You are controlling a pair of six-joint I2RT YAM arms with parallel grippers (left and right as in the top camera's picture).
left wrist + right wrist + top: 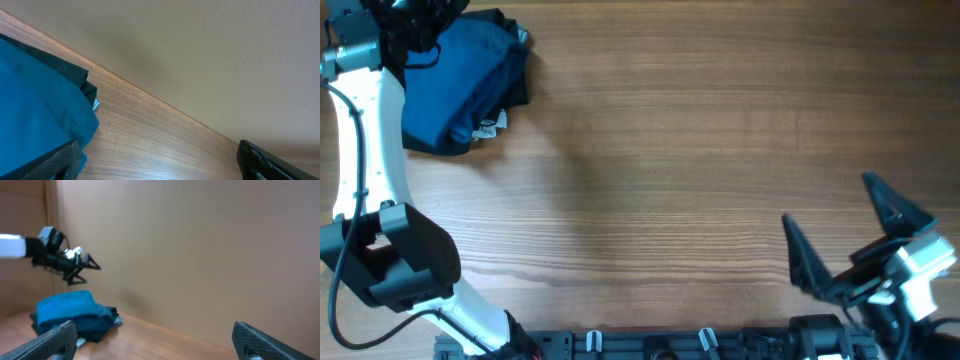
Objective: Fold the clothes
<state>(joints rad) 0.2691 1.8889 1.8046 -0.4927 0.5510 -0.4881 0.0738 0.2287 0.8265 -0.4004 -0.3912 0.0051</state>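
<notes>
A bare wooden table (700, 140) fills nearly the whole overhead view, its grain running left to right. The clothes (455, 85) lie bundled in a loose heap in the upper left corner of that view: a medium-blue garment on top, with darker, near-black fabric showing along the heap's right and lower edges. The left arm (375, 130), white with black joints, rises along the left edge of the frame from the lower left to the top corner. There the left gripper (86, 272) sits over the upper left part of the heap. In the right wrist view it hangs above the pile with a gap of wall showing between them, not touching the cloth, and its fingers are spread apart. In the left wrist view the blue fabric fills the left of the frame beside one of its fingers. The right gripper (825, 198) is in the lower right of the overhead view, well apart from the clothes, with its two dark fingers splayed wide and nothing between them. A small pale label (490, 125) pokes out at the heap's lower right edge.
</notes>
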